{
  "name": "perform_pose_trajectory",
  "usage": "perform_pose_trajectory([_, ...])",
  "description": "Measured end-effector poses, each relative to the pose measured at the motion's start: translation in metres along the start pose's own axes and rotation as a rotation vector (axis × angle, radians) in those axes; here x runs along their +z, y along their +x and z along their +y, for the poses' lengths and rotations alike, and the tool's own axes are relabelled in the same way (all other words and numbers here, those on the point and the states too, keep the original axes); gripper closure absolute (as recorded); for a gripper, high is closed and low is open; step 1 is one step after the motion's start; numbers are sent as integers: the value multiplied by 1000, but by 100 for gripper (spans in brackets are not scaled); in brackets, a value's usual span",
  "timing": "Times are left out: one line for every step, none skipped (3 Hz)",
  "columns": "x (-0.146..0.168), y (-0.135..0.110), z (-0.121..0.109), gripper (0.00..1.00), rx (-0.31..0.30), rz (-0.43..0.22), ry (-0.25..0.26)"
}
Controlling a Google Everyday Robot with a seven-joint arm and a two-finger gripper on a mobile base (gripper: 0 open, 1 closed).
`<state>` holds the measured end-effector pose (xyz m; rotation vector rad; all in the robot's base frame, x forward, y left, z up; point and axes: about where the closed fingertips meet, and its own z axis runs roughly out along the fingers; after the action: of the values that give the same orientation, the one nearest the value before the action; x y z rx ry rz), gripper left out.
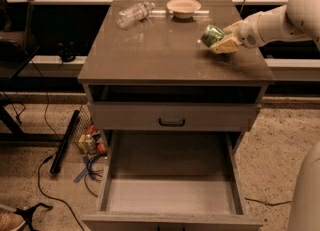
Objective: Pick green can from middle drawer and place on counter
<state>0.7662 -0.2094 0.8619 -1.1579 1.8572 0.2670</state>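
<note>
The green can (212, 35) is tilted on its side over the right part of the counter (165, 50). My gripper (223, 41) reaches in from the right and is opening around the can, letting it go at or just above the counter surface. The middle drawer (170, 185) is pulled out below, and its bare floor holds nothing.
A clear plastic water bottle (134, 14) lies at the counter's back left. A pale bowl (183, 7) stands at the back middle. A closed drawer front with a black loop handle (171, 122) sits above the open drawer. Cables and small items (89, 142) lie on the floor at left.
</note>
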Motion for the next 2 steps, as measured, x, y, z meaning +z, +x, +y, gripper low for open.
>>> perform_pose_trajectory([3,-1,1,0,0,-1,-10])
perform_pose_trajectory([3,-1,0,0,3,-8,-14])
